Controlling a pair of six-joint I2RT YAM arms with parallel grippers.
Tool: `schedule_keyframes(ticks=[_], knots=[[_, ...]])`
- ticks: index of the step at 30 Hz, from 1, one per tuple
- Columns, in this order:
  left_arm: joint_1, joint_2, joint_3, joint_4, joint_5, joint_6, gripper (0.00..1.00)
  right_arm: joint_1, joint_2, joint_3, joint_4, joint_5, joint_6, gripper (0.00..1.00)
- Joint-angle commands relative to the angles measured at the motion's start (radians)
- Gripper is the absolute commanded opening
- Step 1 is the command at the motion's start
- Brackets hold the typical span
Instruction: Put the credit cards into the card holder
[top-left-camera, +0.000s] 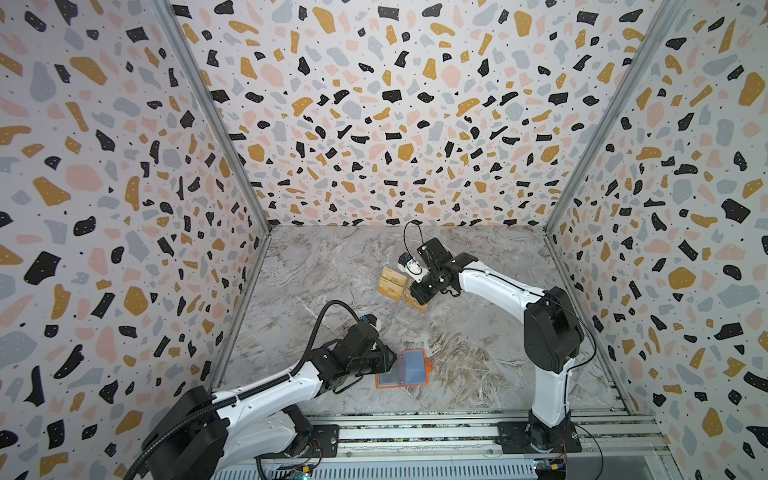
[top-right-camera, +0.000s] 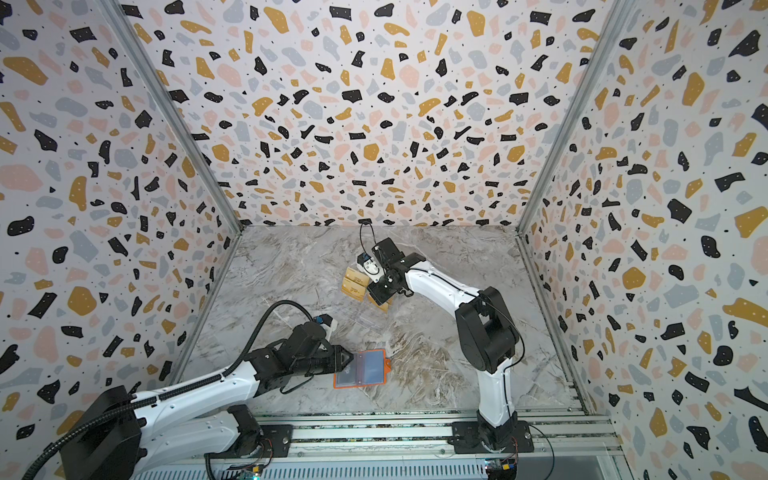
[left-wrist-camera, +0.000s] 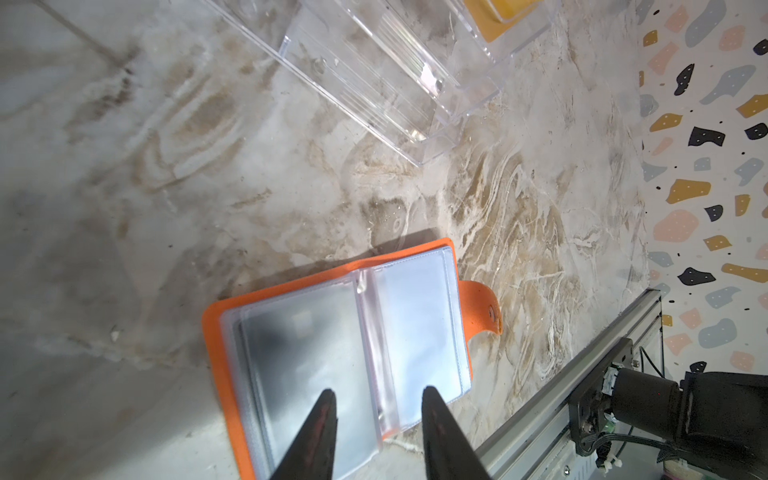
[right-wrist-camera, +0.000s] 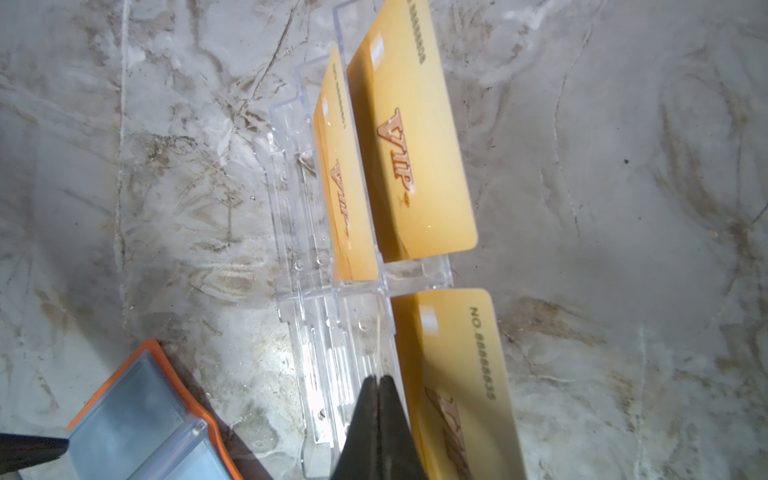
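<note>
- Left wrist view: your left hand (left-wrist-camera: 378, 390) has its fingers parted and grasps nothing. They are poised over the open card holder (left-wrist-camera: 316, 332), probably to pin its pages flat, though you cannot tell whether the tips touch a sleeve.
- The card holder lies spread on the counter (left-wrist-camera: 166, 166) near the front rail. Its clear sleeves face up and its snap tab (left-wrist-camera: 484, 307) is flung outward, so a pocket mouth is reachable. The sleeves on show look empty.
- In the right wrist view, your right hand (right-wrist-camera: 376, 378) is clenched, fingertips pressed together, just beside the nearest card (right-wrist-camera: 457, 374). You cannot tell whether it pinches that card's thin edge.
- The gold credit cards (right-wrist-camera: 415, 137) lean in the slots of the clear stand (right-wrist-camera: 307, 249). That keeps their upper edges off the counter, ready for a pinch.
- In both top views the stand sits well apart from the card holder, farther back. Judge it so: one hand fetches, the other steadies.
</note>
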Motion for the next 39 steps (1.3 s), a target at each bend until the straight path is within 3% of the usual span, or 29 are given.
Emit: schedule_keyframes(ticks=[1, 9, 15, 22, 25, 35, 39], knots=[[0.005, -0.002, 0.026, -0.016, -0.016, -0.001, 0.37, 0.005, -0.029, 0.039, -0.034, -0.006, -0.027, 0.03], [0.008, -0.02, 0.058, -0.056, -0.056, -0.002, 0.37, 0.004, -0.123, 0.044, -0.035, -0.051, -0.007, 0.0], [0.011, -0.054, 0.063, -0.115, -0.175, -0.057, 0.36, 0.003, -0.238, -0.024, 0.019, -0.123, 0.074, 0.0], [0.012, -0.071, 0.07, -0.123, -0.17, -0.077, 0.35, -0.004, -0.409, -0.343, 0.295, -0.364, 0.345, 0.0], [0.009, -0.053, 0.065, -0.125, -0.153, -0.067, 0.35, 0.002, -0.476, -0.547, 0.499, -0.459, 0.519, 0.0], [-0.018, 0.022, 0.06, -0.086, -0.163, -0.042, 0.32, 0.068, -0.581, -1.049, 1.049, -0.464, 1.029, 0.0], [-0.033, 0.074, 0.066, -0.058, -0.154, -0.034, 0.26, 0.085, -0.554, -1.121, 1.143, -0.455, 1.108, 0.0]])
